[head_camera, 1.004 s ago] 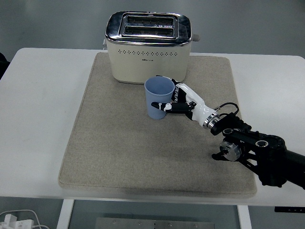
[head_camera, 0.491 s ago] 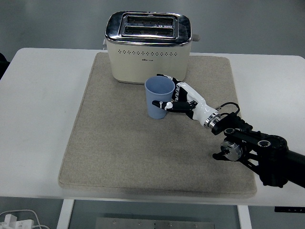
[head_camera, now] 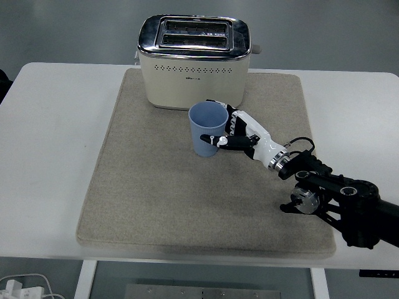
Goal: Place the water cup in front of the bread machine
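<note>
Easing slightly rightward, the right hand [head_camera: 240, 132] has its fingers curled loosely beside the blue cup [head_camera: 207, 129], apparently letting go. Cup stands upright before the bread machine [head_camera: 194, 60]. A snagging thumb could tip it.

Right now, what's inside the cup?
Nothing visible: the cup looks empty, its blue inner wall showing down from the rim. The very bottom isn't clear from this angle. The right hand is at its right side, the thumb hiding part of the near side.

head view | high, robot's side | faces forward-down over table [head_camera: 56, 112] (near edge at bottom)
</note>
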Controlling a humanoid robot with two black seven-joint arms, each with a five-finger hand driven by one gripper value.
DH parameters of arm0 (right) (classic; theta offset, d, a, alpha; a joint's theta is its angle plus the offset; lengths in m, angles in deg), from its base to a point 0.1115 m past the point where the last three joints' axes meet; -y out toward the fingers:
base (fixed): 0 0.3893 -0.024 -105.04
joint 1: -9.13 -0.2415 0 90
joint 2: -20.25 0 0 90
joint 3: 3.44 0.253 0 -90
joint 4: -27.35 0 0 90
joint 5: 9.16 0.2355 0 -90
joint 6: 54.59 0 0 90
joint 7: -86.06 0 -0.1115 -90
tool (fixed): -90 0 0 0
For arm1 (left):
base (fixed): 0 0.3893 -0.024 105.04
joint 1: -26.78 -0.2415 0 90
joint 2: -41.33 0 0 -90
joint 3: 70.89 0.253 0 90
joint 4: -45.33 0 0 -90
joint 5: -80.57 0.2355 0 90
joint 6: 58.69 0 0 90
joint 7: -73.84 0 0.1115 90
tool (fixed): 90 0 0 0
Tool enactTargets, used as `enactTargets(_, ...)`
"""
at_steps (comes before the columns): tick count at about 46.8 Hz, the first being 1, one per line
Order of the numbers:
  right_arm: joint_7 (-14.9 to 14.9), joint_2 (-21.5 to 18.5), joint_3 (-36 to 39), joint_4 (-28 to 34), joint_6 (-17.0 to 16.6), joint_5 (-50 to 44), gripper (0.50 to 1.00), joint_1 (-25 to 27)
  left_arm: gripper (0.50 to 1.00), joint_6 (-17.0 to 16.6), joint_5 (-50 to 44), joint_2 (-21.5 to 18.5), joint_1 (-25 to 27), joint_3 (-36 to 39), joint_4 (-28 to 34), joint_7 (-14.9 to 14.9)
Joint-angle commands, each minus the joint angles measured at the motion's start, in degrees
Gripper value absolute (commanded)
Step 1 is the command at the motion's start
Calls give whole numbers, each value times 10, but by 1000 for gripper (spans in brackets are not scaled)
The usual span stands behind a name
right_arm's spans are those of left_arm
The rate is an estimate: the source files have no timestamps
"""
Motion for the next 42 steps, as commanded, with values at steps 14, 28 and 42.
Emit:
enactTargets(14,1,14,1,-10,1,0,924,13,1000,0,0,0,0,0,0,0)
enactTargets(28,2,30,3,-15,1,0,924,18,1000,0,-1,0,0,0,0,0)
enactTargets(42,2,35,17,-19,-1,0,924,25,1000,0,-1,0,0,0,0,0)
